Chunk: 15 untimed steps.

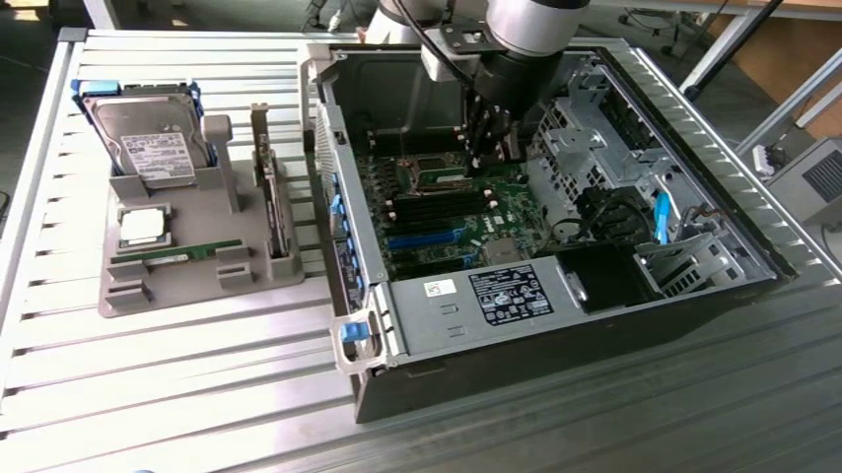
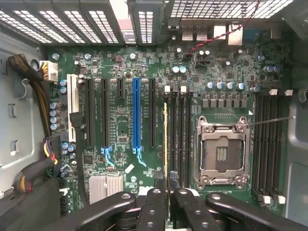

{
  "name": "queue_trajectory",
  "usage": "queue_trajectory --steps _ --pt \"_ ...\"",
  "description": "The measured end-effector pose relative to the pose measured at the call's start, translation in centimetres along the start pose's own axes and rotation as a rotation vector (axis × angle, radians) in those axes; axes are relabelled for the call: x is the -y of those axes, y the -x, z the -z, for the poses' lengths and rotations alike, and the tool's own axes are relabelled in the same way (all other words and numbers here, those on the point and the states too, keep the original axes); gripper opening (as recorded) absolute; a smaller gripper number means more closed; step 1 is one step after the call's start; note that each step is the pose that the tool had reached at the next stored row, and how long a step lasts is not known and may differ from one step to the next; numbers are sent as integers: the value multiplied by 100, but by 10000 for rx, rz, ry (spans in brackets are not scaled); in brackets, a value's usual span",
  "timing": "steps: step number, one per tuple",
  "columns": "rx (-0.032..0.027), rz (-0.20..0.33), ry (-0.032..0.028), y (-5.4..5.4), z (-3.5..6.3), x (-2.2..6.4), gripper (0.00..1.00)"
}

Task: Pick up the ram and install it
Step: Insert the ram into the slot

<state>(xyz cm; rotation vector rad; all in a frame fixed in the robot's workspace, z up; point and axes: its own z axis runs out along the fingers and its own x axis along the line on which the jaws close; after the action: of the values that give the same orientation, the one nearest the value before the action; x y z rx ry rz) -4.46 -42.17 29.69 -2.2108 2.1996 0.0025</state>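
The end effector [image 2: 167, 195] pinches the ram [image 2: 165, 139] edge-on over the black memory slots [image 2: 177, 139] beside the CPU socket [image 2: 222, 151]. If the stick sits tilted or off the slot, pressing may bend it.

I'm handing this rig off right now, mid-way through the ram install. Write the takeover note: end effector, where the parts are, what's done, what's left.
End effector: shut on the ram, held edge-on inside the open PC case.
Ram: lined up over the memory slots between the empty CPU socket and the blue expansion slot. I cannot tell whether it has entered a slot.
Second ram stick: lying in the grey holder outside the case.
Done: ram picked up and brought into the case.
Left: ram not confirmed seated, not released.
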Motion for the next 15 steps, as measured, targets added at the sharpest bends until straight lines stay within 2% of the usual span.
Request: queue_trajectory --steps 15 --pt "1 0 0 -4 -242 -24 11"
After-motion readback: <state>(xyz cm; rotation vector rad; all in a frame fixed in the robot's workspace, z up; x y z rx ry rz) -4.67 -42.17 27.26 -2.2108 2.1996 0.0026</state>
